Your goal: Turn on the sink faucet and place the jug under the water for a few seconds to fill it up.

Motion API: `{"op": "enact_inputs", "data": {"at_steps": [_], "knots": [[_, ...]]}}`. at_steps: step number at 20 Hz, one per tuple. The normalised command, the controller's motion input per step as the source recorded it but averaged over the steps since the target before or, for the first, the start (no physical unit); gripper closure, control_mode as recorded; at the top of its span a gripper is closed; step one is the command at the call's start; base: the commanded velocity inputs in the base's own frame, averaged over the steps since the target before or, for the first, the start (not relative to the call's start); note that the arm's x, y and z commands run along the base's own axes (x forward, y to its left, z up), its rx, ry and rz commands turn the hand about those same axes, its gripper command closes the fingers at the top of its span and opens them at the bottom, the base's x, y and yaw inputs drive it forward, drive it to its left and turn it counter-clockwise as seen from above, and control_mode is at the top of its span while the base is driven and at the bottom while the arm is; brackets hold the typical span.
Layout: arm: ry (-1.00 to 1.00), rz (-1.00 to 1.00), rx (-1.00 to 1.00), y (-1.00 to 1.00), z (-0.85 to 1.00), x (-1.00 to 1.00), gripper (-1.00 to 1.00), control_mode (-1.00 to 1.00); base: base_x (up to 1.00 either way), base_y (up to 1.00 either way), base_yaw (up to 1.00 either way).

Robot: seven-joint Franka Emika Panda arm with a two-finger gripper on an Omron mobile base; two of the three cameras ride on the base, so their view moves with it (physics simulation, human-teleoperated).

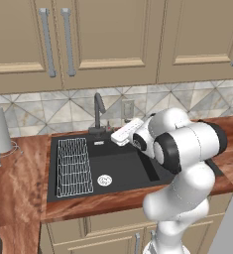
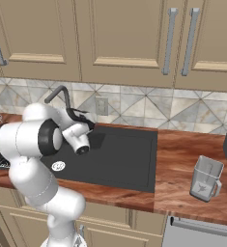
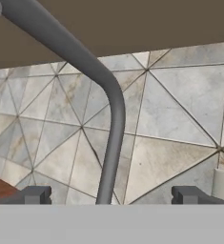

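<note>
At the sink's (image 1: 138, 171) back edge, the gripper (image 3: 111, 194) waits with jaws apart near the faucet (image 3: 111, 124), needing to push its lever next.

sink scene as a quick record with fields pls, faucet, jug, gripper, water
faucet: the sink faucet upright behind the sink, no water running
gripper: gripper open, fingertips either side of the faucet pipe, not touching
jug: the jug upright on the counter right of the sink, not held
rack: wire rack in left basin
</note>
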Motion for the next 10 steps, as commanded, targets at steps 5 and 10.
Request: {"op": "enact_inputs", "data": {"at_steps": [5,10], "knots": [[-0.04,-0.07,0.0,0.0,-0.03,0.15,-1.0,-1.0,0.0,0.0,0.0],[-0.02,-0.07,0.0,0.0,0.0,0.2,-1.0,-1.0,0.0,0.0,0.0]]}}
